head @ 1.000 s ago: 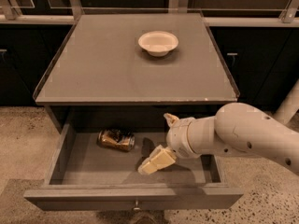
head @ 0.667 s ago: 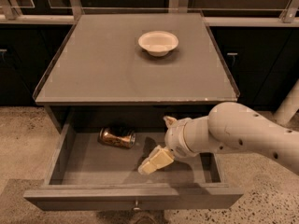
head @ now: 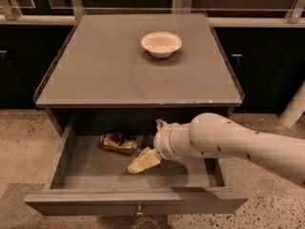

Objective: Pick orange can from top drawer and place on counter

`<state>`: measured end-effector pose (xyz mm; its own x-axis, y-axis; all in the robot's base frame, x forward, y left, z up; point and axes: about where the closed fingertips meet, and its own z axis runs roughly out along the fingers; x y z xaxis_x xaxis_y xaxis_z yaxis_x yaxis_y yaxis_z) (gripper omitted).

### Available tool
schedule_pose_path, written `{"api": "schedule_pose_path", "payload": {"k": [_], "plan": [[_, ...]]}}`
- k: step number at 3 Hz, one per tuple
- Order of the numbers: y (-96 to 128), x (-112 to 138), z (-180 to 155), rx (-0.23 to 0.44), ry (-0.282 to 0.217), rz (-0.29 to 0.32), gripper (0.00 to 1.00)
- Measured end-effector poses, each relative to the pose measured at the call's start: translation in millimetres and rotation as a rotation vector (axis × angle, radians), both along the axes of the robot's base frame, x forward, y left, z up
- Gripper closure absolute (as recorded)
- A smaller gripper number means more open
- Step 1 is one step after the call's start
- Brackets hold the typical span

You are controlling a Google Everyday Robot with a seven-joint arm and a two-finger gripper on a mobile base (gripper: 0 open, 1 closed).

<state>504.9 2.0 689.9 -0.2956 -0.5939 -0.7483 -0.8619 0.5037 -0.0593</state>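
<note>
The orange can (head: 117,143) lies on its side in the open top drawer (head: 136,202), towards the back left. My gripper (head: 146,147) is inside the drawer just right of the can, open, with one cream finger (head: 144,160) low in front of the can and the other up near the drawer's back. It holds nothing. The white arm reaches in from the right. The grey counter (head: 109,75) is above the drawer.
A white bowl (head: 161,43) stands on the counter at the back centre. Dark cabinets line the back and both sides. The speckled floor (head: 24,147) surrounds the cabinet. The drawer's knob (head: 138,207) is at the front panel's centre.
My gripper and arm have moved a little to the left, closer to the can. The can has stayed in place.
</note>
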Motion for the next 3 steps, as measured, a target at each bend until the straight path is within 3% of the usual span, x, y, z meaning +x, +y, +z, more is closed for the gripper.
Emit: {"api": "schedule_pose_path", "payload": {"k": [1,2,3], "plan": [[-1,7,3,0.003,-0.024,-0.019,0.00],[-13,3,0,0.018,-0.012,-0.086,0.00],[-3,7,-13,0.059,-0.034,-0.120,0.00]]}}
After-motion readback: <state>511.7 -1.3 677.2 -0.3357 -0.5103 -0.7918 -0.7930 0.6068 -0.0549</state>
